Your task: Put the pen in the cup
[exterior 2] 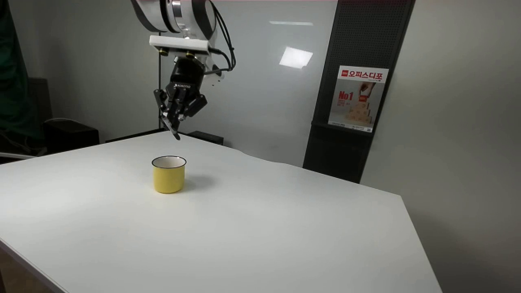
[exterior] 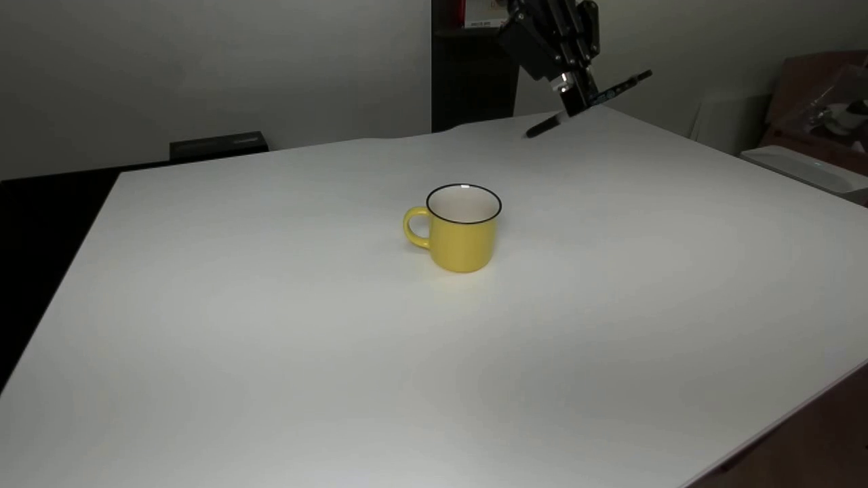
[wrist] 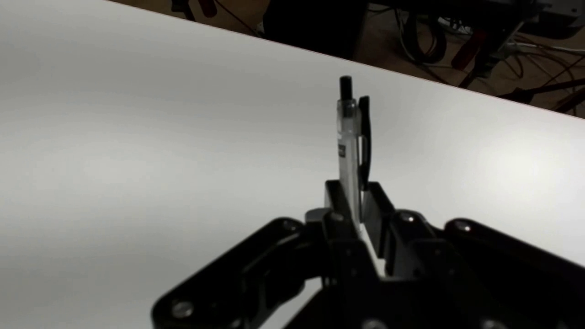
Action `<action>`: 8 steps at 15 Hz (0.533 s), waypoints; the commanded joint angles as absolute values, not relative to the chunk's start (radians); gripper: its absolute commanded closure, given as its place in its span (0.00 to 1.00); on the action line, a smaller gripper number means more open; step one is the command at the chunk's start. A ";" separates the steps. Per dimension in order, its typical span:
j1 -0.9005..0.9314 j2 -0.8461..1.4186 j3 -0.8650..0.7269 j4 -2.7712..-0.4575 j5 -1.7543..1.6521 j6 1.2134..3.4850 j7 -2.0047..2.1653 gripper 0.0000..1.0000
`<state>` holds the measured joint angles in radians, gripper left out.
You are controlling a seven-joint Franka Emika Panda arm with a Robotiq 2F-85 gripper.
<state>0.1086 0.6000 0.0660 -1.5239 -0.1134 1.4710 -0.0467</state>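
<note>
Jaws clamped on click pen (wrist: 349, 157), held slanted in air above desk (exterior: 271, 339), well apart from yellow mug (exterior: 462, 240). Mug upright on desk, mouth up. Main risk: lowered at this slant, pen likely catches rim or bridges mouth. Slim barrel could pivot in jaws on contact, spoiling aim. Hard push on rim might slide or tip mug.

The gripper (wrist: 358, 205) hides part of the pen (wrist: 348, 157).

Dim; 2 glares on wall (exterior 2: 260, 101); soft shadow beside cup (exterior 2: 169, 180).
</note>
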 commanded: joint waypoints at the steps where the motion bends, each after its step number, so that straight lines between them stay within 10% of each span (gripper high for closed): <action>1: 0.117 0.722 0.078 -1.381 -0.107 1.401 -0.082 0.96; 8: 0.154 0.867 0.091 -1.217 -0.121 1.350 -0.114 0.96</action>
